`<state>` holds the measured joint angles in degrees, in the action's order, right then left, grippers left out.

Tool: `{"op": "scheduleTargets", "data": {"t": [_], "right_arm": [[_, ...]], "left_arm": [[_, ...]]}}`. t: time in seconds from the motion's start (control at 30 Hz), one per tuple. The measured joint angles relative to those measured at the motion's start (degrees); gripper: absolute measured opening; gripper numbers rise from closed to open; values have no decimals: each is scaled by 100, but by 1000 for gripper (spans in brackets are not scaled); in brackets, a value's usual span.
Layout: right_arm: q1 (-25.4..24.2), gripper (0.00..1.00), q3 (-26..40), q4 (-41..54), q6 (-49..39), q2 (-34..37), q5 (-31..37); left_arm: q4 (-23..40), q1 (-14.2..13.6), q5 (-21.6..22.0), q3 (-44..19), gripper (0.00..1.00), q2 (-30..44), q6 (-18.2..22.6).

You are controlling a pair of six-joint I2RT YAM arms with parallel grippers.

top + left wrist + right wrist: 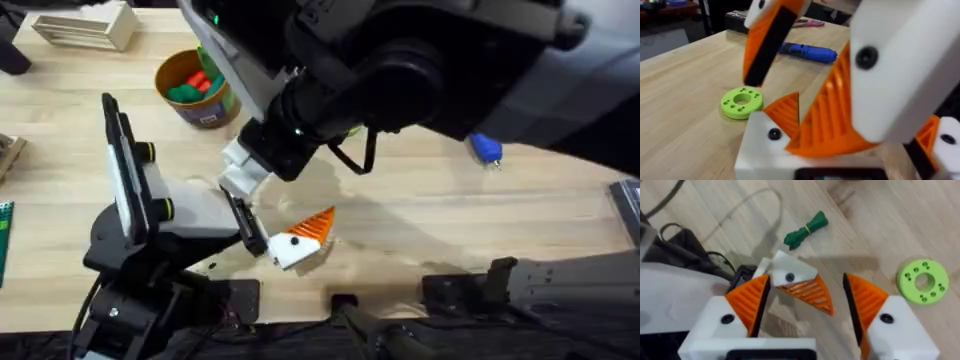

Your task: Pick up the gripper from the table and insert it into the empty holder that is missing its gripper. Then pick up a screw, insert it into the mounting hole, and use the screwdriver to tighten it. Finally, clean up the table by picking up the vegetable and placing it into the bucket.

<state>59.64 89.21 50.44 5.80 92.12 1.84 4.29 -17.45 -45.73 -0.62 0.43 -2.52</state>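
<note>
One right pincer [805, 312], jaws spread, astride the holder [790, 272], which carries one orange gripper [810, 292], ribbed wedge tapering away from the block. Left pincer [290, 240]: state indeterminable. One green vegetable [805, 229] lying on the surface [880, 225]. One lime disc [922, 280]. One blue screwdriver [807, 51], lying flat. One bucket [195, 88], farthest.

One lime-green ring-shaped disc [923, 281], one blue screwdriver [807, 51], one dark green vegetable [805, 229], and one bucket [196, 88] at far left holding several orange-red and green toy vegetables; one desk [420, 200].
</note>
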Motion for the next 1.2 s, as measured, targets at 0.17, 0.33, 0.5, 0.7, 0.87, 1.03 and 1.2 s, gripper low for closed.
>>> {"op": "scheduleTargets", "data": {"t": [0.17,0.33,0.5,0.7,0.87,1.03,1.2], "right_arm": [[-121,871,0,292,28,-87,-19],[-553,871,0,688,175,-553,-63],[-907,871,-140,796,290,-945,-486],[-1001,872,-1099,821,616,-1579,-788],[-1161,873,-1919,839,905,-2515,-902],[-1468,873,-2352,909,1009,-3562,-1078],[-2709,910,-2747,1127,1059,-4071,-1052]], "left_arm": [[0,0,-13,0,987,0,16],[0,0,-16,0,987,0,20],[0,0,-16,0,987,0,20],[0,0,-16,0,994,0,21],[-2,0,-13,0,504,0,35],[-2,0,-15,0,8,0,60],[-2,0,-15,0,5,0,61]]}}
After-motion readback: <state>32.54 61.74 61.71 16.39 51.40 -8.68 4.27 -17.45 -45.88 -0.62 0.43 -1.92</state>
